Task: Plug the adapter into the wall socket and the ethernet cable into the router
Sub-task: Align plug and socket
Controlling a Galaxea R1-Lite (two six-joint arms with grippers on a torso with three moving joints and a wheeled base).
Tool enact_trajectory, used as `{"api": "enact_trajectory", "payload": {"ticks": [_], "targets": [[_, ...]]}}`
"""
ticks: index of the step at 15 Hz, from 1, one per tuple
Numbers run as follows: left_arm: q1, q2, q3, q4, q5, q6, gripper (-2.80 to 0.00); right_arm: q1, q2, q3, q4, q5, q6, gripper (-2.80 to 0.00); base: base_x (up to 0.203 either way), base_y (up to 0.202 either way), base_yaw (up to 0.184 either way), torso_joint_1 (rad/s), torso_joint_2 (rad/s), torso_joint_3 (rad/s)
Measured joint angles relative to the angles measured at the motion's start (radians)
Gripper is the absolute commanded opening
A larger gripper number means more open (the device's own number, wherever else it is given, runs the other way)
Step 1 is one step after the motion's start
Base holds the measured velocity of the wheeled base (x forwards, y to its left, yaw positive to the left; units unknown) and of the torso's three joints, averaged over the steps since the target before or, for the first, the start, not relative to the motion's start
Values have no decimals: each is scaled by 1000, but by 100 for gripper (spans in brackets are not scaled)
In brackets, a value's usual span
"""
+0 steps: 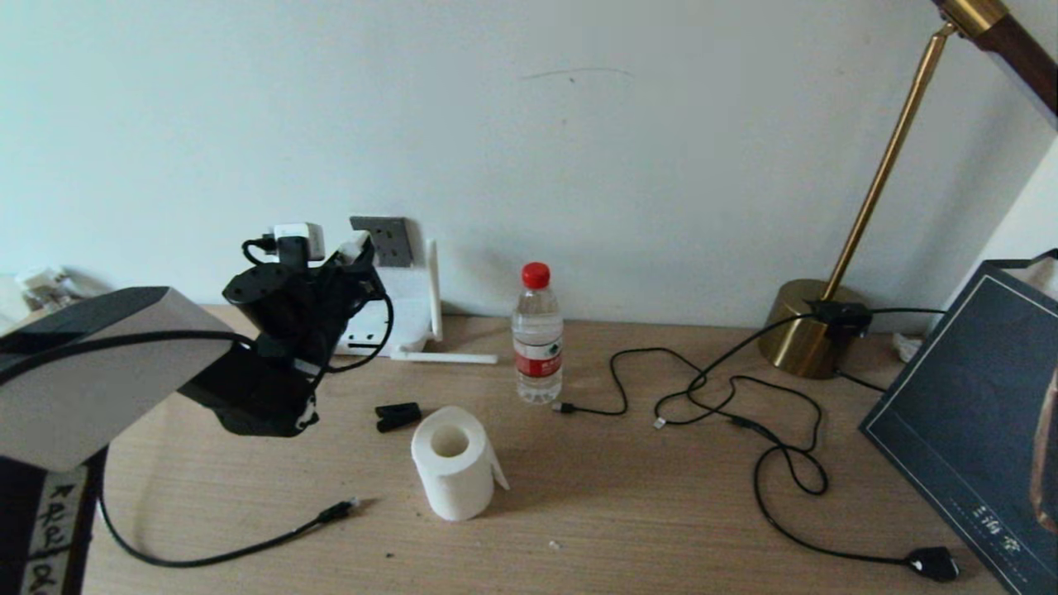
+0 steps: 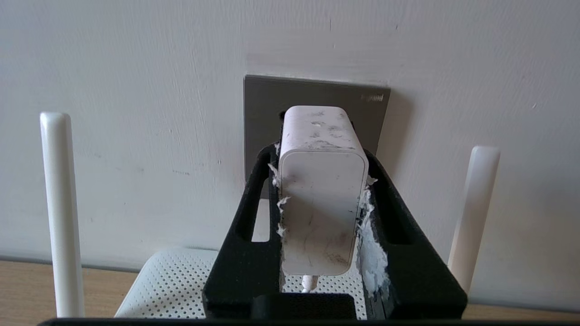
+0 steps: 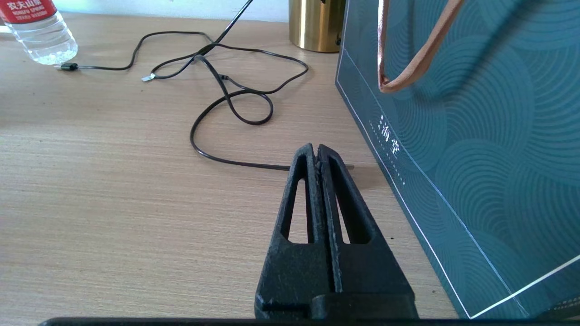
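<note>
My left gripper [image 2: 321,156] is shut on the white adapter [image 2: 322,194], one black finger on each side. The adapter's far end is right at the dark grey wall socket [image 2: 312,97]; its prongs are hidden. In the head view the left gripper [image 1: 354,254] is raised at the wall socket [image 1: 382,240], above the white router [image 1: 407,307]. Two router antennas [image 2: 59,203] stand upright by the wall. The ethernet cable [image 1: 337,511] lies on the table at the front left, its clear tip free. My right gripper [image 3: 316,147] is shut on nothing, low over the table.
A black clip [image 1: 397,415], a toilet roll [image 1: 450,463] and a water bottle [image 1: 537,335] stand mid-table. Thin black cables [image 1: 727,397] loop to the right. A brass lamp base [image 1: 814,330] and a dark teal bag [image 3: 476,158] sit at the right.
</note>
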Motion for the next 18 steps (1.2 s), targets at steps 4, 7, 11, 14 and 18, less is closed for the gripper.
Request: {"api": "enact_trajectory", "payload": {"ticks": [4,7,11,14,18], "targets": [[2,3,4,0,-27,3,-280,0,0,0,0,0,0,-280,0,0,0,0,0,0],[12,10,13,-37,-53,19,-280,0,0,0,0,0,0,-280,0,0,0,0,0,0],[30,58,11,-68,-106,29,-280,0,0,0,0,0,0,-280,0,0,0,0,0,0],[47,76,7,-69,-150,28,-280,0,0,0,0,0,0,-280,0,0,0,0,0,0],[58,83,-17,-69,-152,27,-280,0,0,0,0,0,0,-280,0,0,0,0,0,0]]}}
